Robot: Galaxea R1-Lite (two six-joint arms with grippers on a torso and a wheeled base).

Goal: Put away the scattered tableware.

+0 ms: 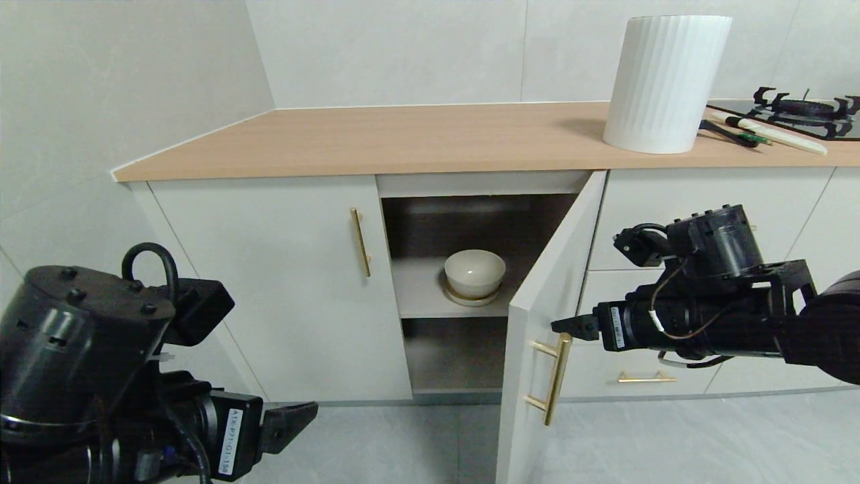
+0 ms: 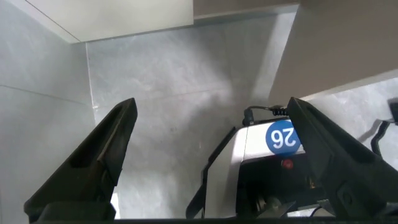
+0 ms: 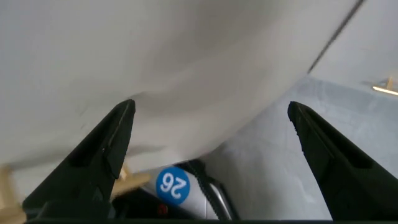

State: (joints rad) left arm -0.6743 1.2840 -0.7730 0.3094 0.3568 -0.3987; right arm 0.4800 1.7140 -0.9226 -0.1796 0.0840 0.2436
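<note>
In the head view a cupboard (image 1: 463, 282) under a wooden bench (image 1: 403, 138) stands with its right-hand door (image 1: 547, 289) swung open. On the upper shelf (image 1: 420, 296) inside sits a pale bowl (image 1: 474, 271), upright, resting on a saucer (image 1: 472, 298). The right tool (image 1: 570, 326) is on the outer side of the open door, its tip at the door's free edge just above the top of the gold bar handle (image 1: 555, 378); contact with the door cannot be made out. The bowl lies farther in and higher than this tool, toward the robot's left, with the door between them. The left tool (image 1: 289, 420) hangs low over the grey floor (image 1: 672, 437), in front of the closed left door (image 1: 282, 289), well apart from the bowl, which is up and to its right. On the bench stand a white ribbed container (image 1: 665, 84), and beside it some slim utensils (image 1: 766, 131) and a black gas burner (image 1: 803, 107).

In the left wrist view the left tool (image 2: 211, 109) has its two dark fingers (image 2: 112, 143) spread wide with nothing between them; the grey floor (image 2: 174, 93) lies beyond.

In the right wrist view the right tool (image 3: 210, 109) is likewise spread wide and holds nothing. The white door panel (image 3: 186, 56) lies close ahead, across the gap between the fingers (image 3: 109, 143), with the grey floor (image 3: 286, 162) beyond it and a gold drawer pull (image 3: 387, 88) at the far edge.
</note>
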